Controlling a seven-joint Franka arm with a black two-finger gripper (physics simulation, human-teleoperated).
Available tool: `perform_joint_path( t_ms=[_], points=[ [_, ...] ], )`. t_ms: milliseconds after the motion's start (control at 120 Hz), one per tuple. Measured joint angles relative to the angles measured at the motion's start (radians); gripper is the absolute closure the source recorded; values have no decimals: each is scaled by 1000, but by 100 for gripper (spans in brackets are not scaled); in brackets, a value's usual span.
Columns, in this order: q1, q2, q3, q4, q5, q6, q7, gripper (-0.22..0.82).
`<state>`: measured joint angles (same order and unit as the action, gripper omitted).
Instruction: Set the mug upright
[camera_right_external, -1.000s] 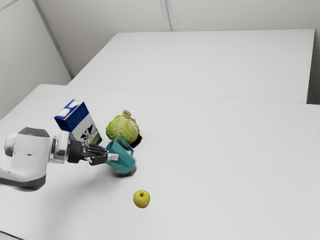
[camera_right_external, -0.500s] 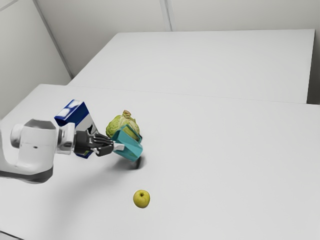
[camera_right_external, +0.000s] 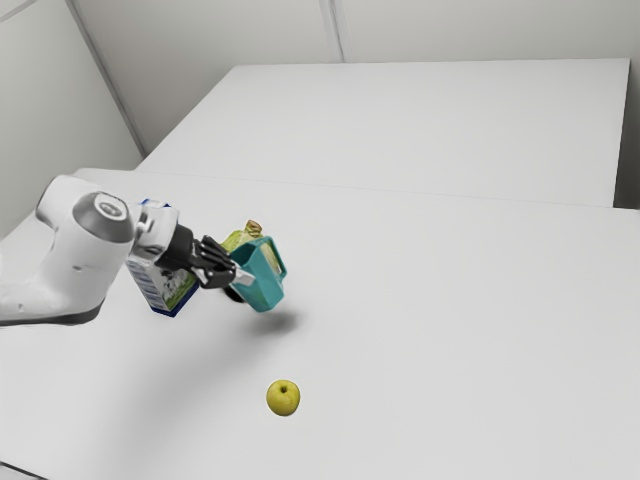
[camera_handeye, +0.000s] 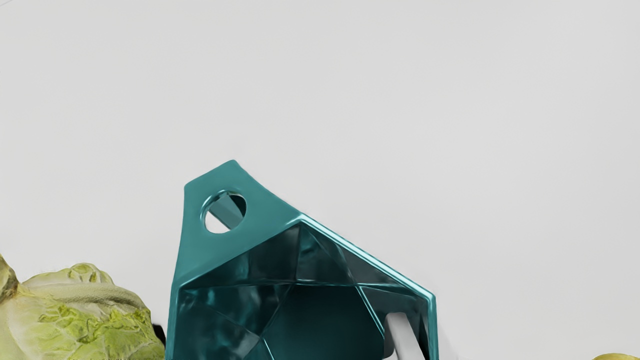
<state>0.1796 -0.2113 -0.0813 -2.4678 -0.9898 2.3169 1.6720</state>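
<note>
The gripper (camera_right_external: 240, 278) is shut on the wall of the teal mug (camera_right_external: 262, 284), which hangs tilted above the table with a shadow below it. Its handle points toward the exterior view's upper right. In the wrist view the mug (camera_handeye: 230, 265) has its open mouth facing the camera, and its base lies deep inside. One finger of the gripper (camera_handeye: 427, 345) reaches inside the rim, against the wall away from the handle; the other finger is mostly hidden behind that wall.
A cabbage (camera_right_external: 236, 240) sits just behind the mug, partly covered by it and the hand. The blue and white carton (camera_right_external: 160, 286) stands beside the hand, partly behind the arm. A yellow apple (camera_right_external: 283, 398) lies nearer the camera on the white table (camera_right_external: 440, 330).
The mug has risen off the table and shifted toward the exterior view's right, its tilt changing as it went. The hand has moved up with it and now slopes more steeply downward.
</note>
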Motion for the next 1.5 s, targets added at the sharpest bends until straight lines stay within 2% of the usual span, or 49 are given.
perform_joint_path(
  t_ms=[242, 458, 667, 1067, 1500],
  points=[
    [-84, 82, 6, 123, 461, 19, -318, 79],
    [-150, 125, 11, 195, 661, 19, -559, 79],
    [-175, 173, 11, 255, 762, 7, -744, 79],
    [-235, 195, 9, 249, 805, -4, -1018, 79],
    [-309, 220, 12, 215, 791, 93, -1212, 79]
  ],
)
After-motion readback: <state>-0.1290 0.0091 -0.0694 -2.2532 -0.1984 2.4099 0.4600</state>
